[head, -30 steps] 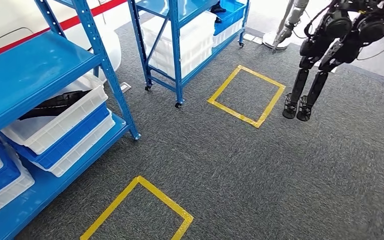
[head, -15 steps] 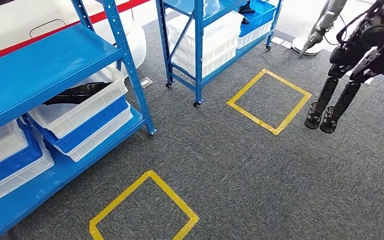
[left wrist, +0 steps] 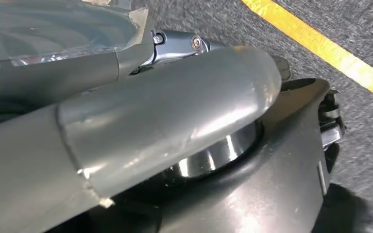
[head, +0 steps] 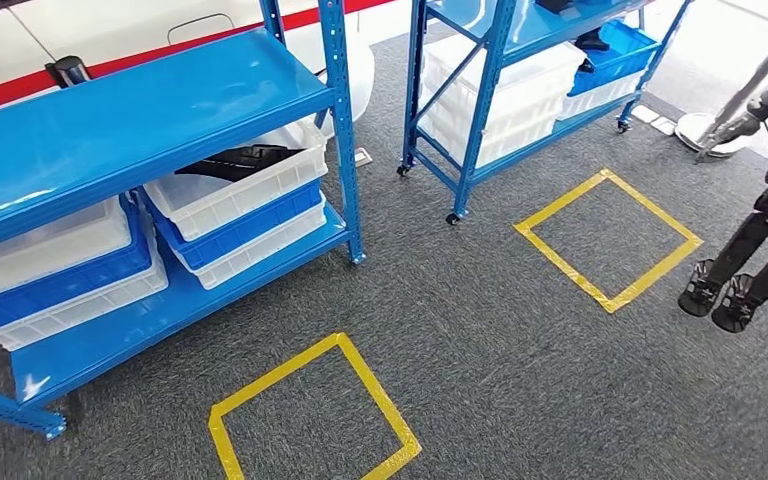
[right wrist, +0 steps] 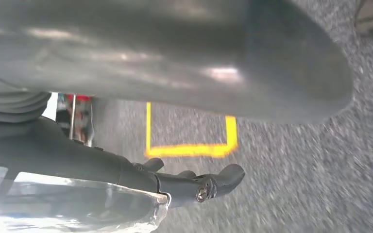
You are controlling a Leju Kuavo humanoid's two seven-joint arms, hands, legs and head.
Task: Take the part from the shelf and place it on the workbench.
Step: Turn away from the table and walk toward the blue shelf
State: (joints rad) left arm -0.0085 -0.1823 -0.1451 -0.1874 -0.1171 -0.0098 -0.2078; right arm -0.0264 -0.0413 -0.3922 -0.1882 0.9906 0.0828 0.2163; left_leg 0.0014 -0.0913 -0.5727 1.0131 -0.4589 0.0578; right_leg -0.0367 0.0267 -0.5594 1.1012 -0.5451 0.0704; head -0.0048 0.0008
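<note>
Part (head: 243,159), long and black, lay in a white bin (head: 260,190) on the blue shelf (head: 140,110), at about ten o'clock. At six o'clock was a yellow square (head: 312,420) on the grey floor. Both hands hung low, left hand (left wrist: 175,46) and right hand (right wrist: 199,184). They were open.

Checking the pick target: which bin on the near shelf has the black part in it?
The top white bin of the right-hand stack, beside the shelf's front post; the black part lies in it. No part shows in the left stack's bins.
</note>
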